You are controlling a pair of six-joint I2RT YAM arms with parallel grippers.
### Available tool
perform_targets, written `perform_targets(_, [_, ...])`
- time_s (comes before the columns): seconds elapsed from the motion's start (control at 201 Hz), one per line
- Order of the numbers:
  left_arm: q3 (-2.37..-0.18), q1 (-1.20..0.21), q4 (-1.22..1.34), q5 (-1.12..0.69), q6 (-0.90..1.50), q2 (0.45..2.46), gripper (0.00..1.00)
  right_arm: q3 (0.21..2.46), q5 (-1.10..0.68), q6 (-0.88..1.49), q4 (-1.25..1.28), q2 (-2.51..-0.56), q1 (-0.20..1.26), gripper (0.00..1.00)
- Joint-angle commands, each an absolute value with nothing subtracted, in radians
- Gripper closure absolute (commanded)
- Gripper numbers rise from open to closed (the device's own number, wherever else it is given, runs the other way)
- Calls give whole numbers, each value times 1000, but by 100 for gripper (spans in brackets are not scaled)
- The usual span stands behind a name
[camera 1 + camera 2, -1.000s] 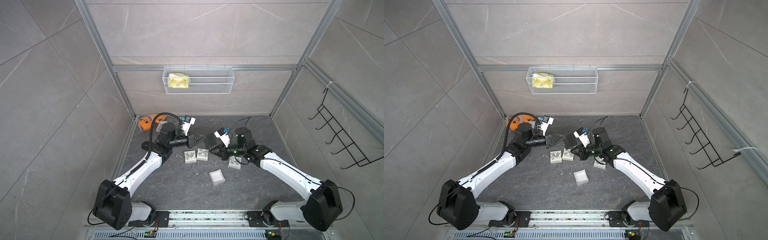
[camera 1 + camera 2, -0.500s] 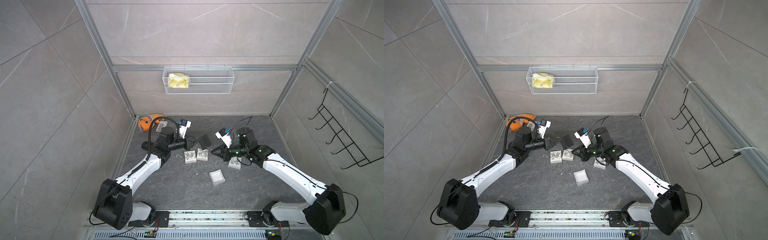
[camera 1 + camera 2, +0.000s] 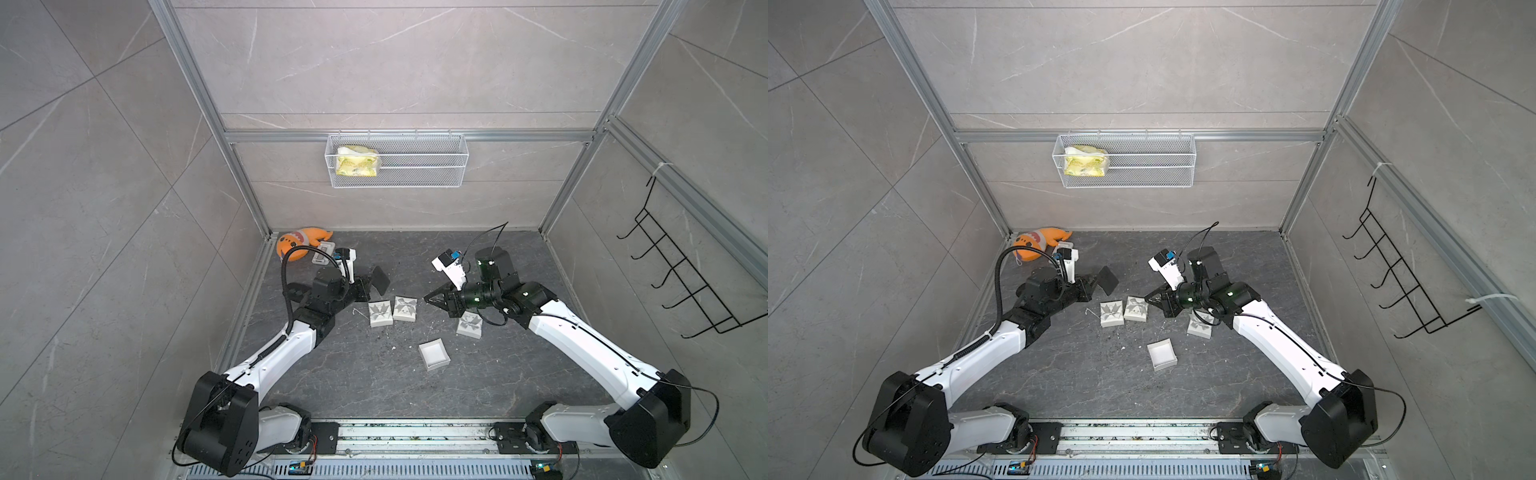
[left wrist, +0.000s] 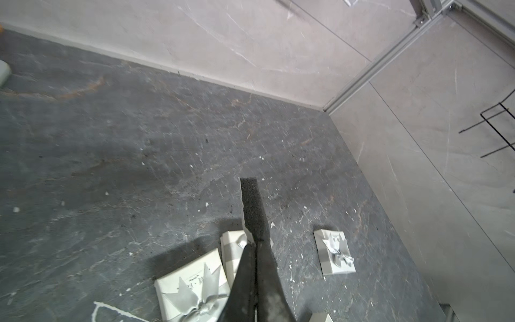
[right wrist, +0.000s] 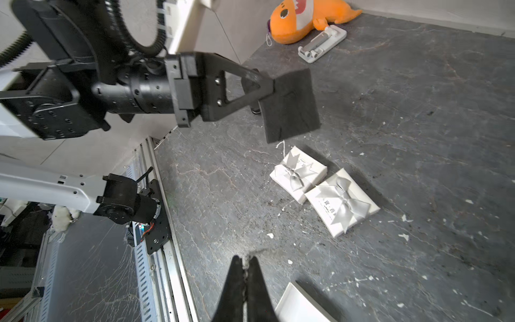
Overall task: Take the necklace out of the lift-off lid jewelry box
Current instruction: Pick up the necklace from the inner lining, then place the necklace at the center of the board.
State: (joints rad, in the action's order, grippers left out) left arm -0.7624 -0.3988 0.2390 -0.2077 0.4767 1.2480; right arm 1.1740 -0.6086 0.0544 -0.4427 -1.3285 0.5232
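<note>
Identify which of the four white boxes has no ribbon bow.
The open box, showing a plain white inside; the other three boxes wear silver bows.

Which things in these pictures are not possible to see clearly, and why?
Thin white strand: too small in a top view; perhaps the necklace, cannot tell.
Open box: cut off by the frame edge, right wrist view.
Box with bow: partly hidden under the right arm, both top views.

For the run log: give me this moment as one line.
left gripper: shut on black foam pad, off table | right gripper: shut, empty | bowed boxes: three, closed | open white tray: empty
</note>
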Motion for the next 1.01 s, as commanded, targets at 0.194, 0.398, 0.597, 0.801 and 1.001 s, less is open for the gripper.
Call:
perform_targets(0.194, [-696,-397,286,-334,390,1138,100,1386,-422,44,-544,-1520,444,100])
perform_targets(0.398, [-652,-397,286,-433,358,1076,100,1577,-380,51,-595,-1721,409,100])
perform_targets(0.597, [-634,-397,288,-442,354,1048,100,1816,-364,46,-658,-1907,402,100])
perform_targets(0.801, [-626,-398,305,-479,361,1043,100,1872,-338,65,-695,-2010,337,100])
perform_targets(1.001, [-626,-399,308,-502,357,1036,100,1710,-284,92,-687,-1996,248,100])
